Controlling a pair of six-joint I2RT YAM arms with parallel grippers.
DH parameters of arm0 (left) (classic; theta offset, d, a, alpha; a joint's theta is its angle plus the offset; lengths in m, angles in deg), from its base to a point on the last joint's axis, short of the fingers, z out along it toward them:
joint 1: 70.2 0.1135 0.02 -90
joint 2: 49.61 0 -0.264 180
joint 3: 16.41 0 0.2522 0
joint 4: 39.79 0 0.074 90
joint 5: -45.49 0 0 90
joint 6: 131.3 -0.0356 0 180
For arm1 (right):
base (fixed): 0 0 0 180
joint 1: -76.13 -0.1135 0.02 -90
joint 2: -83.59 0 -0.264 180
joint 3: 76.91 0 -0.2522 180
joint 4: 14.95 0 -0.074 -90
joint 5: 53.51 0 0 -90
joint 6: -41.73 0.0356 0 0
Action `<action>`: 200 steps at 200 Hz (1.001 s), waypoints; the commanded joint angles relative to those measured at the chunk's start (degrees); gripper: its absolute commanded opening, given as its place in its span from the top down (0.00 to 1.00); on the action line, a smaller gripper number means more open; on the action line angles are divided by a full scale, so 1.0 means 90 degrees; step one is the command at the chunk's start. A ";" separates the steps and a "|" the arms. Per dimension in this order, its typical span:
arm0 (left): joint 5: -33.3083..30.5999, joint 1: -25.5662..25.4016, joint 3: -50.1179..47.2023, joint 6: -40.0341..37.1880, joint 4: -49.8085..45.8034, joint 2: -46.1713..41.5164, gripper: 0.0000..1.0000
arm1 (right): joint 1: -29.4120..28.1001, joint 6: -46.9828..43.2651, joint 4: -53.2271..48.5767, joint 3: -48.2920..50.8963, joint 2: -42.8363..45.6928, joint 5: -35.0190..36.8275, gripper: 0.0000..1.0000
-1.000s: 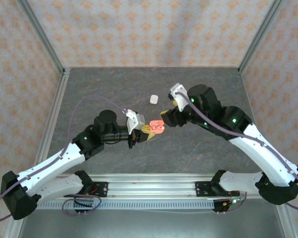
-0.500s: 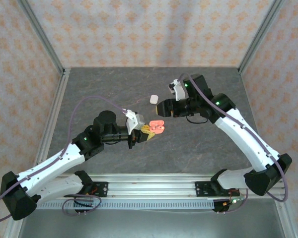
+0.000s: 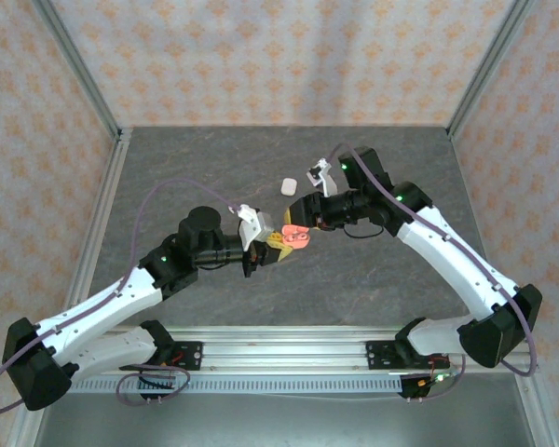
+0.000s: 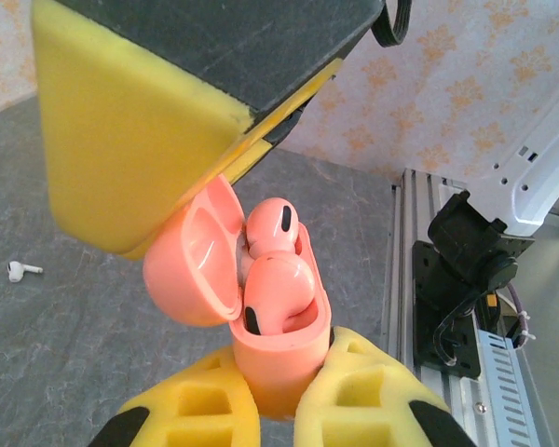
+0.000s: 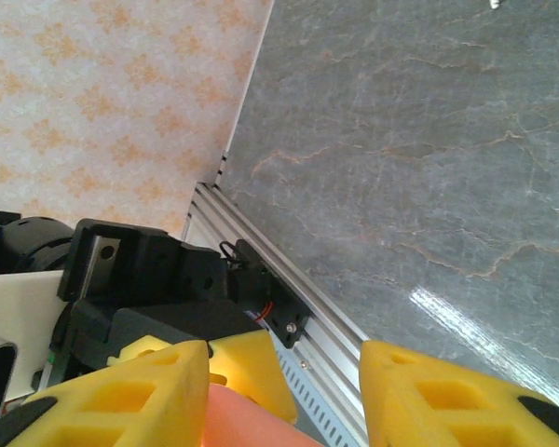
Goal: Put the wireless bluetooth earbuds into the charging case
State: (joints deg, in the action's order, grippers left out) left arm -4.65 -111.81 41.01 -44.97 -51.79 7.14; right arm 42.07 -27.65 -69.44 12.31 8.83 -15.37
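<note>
Left of centre in the overhead view, the left gripper [image 3: 272, 250] is clamped on the base of the pink charging case [image 3: 296, 237], over the middle of the table [image 3: 196, 158]. Its wrist camera gives what the overhead cannot: the lid is swung open to the left and both pink earbuds [image 4: 278, 296] are seated inside. That view also picks up one white earbud [image 4: 17, 271] lying on the grey surface, which we cannot make out from above. A little farther back a white case [image 3: 288, 185] rests alone. From the right, the right gripper [image 3: 301, 226] meets the pink case with its fingers apart. One yellow pad [image 4: 121, 140] lies against the lid. In its own camera the case is cut off at the bottom edge, so we cannot tell whether the other pad touches.
</note>
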 commanded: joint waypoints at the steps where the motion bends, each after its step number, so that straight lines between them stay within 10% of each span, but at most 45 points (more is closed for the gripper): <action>1: -0.0175 0.0010 0.0012 0.0104 0.0336 0.0022 1.00 | 0.0015 -0.0002 0.0224 0.0135 0.0180 -0.0300 0.54; 136: -0.0349 0.0024 -0.0004 0.0270 0.0420 0.0120 1.00 | 0.0008 -0.0110 0.0320 0.0428 0.0738 -0.0559 0.57; 200: -0.0891 0.0205 -0.0446 0.0727 0.0501 -0.0054 1.00 | 0.0066 -0.0588 -0.0685 0.0116 0.0847 0.1667 0.57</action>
State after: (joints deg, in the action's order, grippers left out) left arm -8.91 -111.39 39.53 -41.77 -50.48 8.45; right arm 42.42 -30.44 -70.46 15.59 15.35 -10.36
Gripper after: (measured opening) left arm 0.096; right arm 0.428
